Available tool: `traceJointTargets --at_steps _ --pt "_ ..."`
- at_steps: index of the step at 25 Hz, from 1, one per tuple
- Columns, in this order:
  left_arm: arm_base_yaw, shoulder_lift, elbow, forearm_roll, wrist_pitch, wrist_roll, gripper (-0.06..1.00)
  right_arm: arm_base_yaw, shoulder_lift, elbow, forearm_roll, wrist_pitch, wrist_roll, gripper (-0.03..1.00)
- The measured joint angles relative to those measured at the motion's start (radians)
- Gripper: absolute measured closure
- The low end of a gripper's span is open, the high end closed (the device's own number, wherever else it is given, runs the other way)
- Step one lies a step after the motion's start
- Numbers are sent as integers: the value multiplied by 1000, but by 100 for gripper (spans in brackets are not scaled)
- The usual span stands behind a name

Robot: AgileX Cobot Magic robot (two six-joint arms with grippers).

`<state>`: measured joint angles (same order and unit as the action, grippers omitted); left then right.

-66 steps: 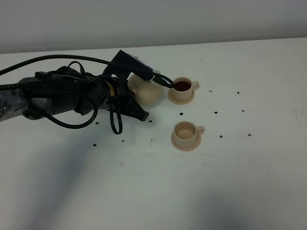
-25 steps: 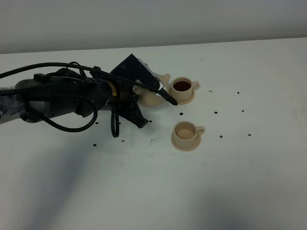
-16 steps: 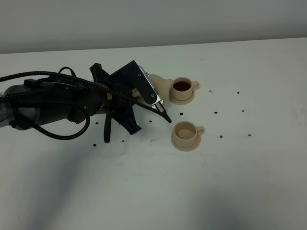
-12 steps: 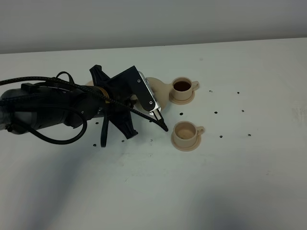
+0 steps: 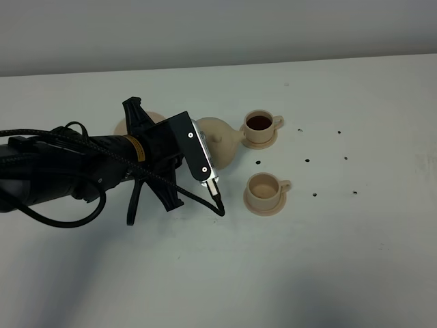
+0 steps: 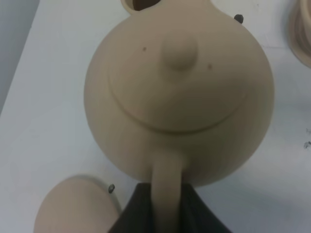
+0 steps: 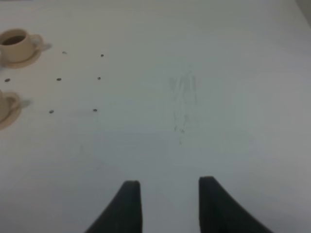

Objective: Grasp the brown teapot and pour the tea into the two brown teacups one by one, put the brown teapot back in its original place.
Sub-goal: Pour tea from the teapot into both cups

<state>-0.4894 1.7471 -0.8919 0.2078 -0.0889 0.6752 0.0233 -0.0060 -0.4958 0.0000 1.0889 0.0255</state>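
- Teapot (image 5: 222,140): round-bellied, matte tan, knobbed lid on, roughly upright. Its spout points toward the far cup and its loop handle toward the big saucer. It is off that saucer, between it and the cups.
- Far cup (image 5: 260,123): small, tan, on its own saucer, holding dark tea.
- Near cup (image 5: 263,188): alike, on its own saucer, inside bare tan.
- Big saucer (image 6: 73,208): flat, round, tan, just beside the teapot.

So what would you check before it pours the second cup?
1. Left gripper shut on the brown teapot handle: ok.
2. Lid seated on the teapot: ok.
3. Far teacup filled with tea: ok.
4. Near teacup empty and upright: ok.
5. Spout above the near teacup: not ok, it points toward the far one.
6. Tea left in the pot: cannot tell.
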Motion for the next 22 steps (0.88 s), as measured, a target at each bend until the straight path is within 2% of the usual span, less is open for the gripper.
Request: traceJointTargets --at_steps 22 --pt "0 -65 148 51 -123 39 86 0 0 0 0 0 0 66"
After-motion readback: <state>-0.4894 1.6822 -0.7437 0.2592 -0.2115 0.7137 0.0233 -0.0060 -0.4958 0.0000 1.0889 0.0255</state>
